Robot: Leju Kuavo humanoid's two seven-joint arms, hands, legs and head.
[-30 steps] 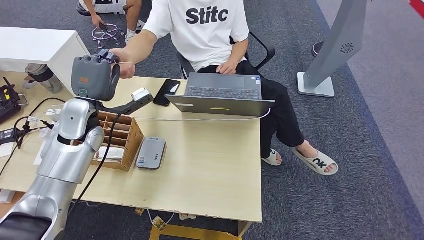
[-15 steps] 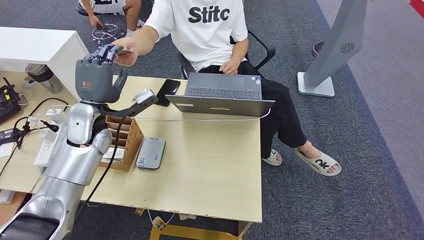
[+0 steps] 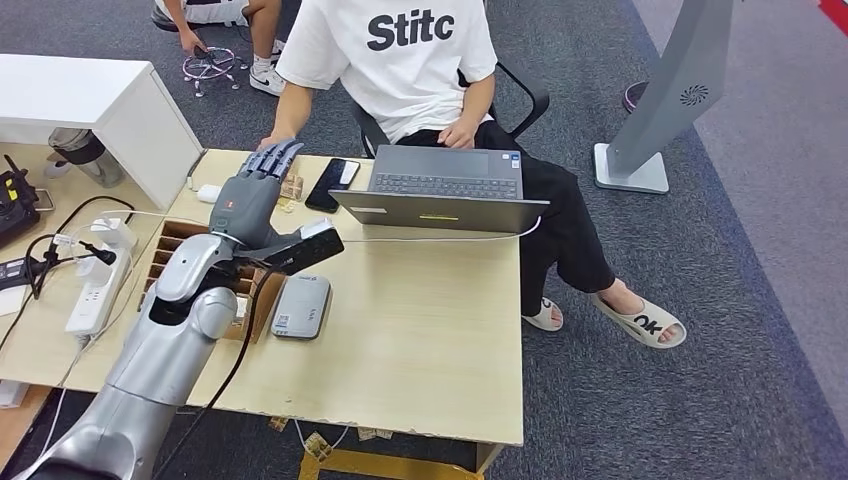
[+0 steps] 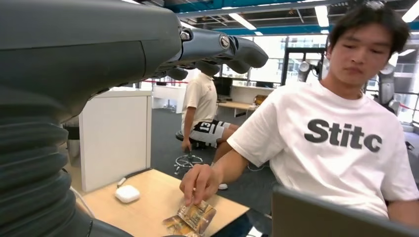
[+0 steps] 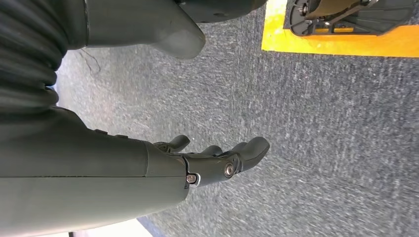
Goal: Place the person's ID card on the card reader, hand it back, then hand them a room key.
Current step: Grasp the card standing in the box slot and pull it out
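Note:
My left hand (image 3: 250, 190) hovers with spread fingers over the table's far left part, above the wooden card box (image 3: 262, 297). It holds nothing. In the left wrist view its fingers (image 4: 222, 47) reach toward the seated person (image 4: 341, 143). The person's hand (image 4: 200, 181) presses patterned cards (image 4: 193, 218) flat on the tabletop just beyond my fingertips. Those cards (image 3: 291, 187) lie beside a black phone (image 3: 333, 184). The grey card reader (image 3: 302, 306) lies to the right of the box, with nothing on it. My right hand (image 5: 207, 165) hangs over the carpet, fingers loosely apart and holding nothing.
An open laptop (image 3: 440, 190) stands at the table's far edge in front of the person. A small white case (image 3: 207, 192) lies near the white cabinet (image 3: 90, 100). A power strip and cables (image 3: 95, 280) run along the table's left side. A grey stand (image 3: 665, 100) rises at the far right.
My left arm has come down from the raised spot where it met the person's hand with a card. The person's hand now holds cards down on the table.

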